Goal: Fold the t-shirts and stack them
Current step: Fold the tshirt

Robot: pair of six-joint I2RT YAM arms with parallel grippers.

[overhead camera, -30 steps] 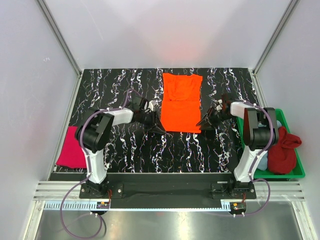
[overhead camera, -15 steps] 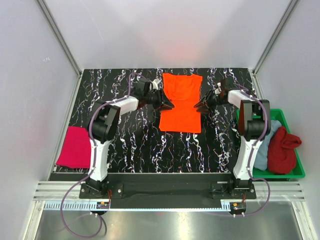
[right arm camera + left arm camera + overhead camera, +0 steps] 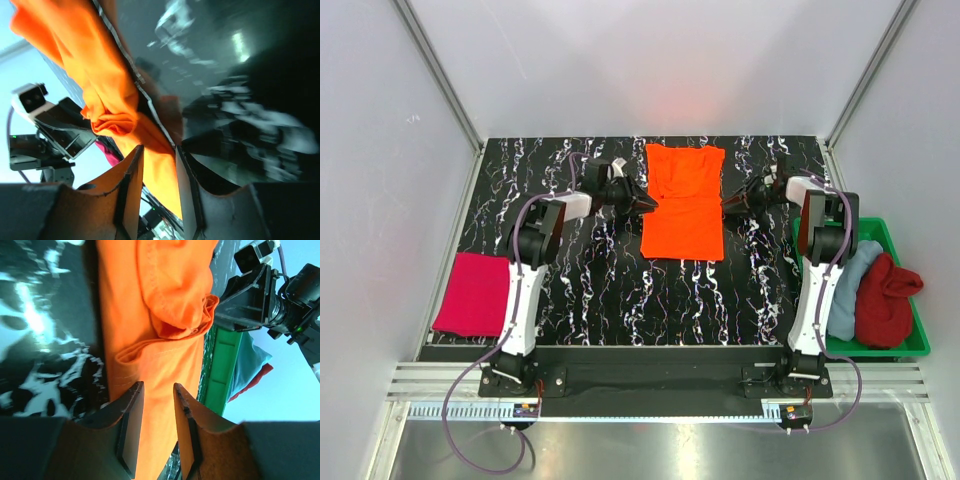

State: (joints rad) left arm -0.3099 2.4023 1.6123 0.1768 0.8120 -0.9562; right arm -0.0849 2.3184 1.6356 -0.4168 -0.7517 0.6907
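Note:
The bright orange t-shirt (image 3: 683,215) lies flat at the table's back middle, with a crease across it at mid-height. My left gripper (image 3: 645,203) sits at its left edge by that crease and my right gripper (image 3: 728,203) at its right edge. In the left wrist view the jaws of the left gripper (image 3: 157,390) stand apart with orange cloth (image 3: 165,305) showing in the gap. The right gripper (image 3: 157,152) likewise has a gap, over the orange hem (image 3: 100,85). A magenta-pink t-shirt (image 3: 470,292) lies folded at the left. Dark red (image 3: 885,300) and light blue (image 3: 850,285) t-shirts sit bunched in the tray.
A green plastic tray (image 3: 918,330) stands at the table's right edge beside the right arm's base. Grey walls with metal rails close in the black marbled table (image 3: 600,290) at left, back and right.
Both grippers have moved away from the arm bases, from the orange t-shirt's lower corners up along its sides to mid-height. The t-shirt itself has barely shifted.

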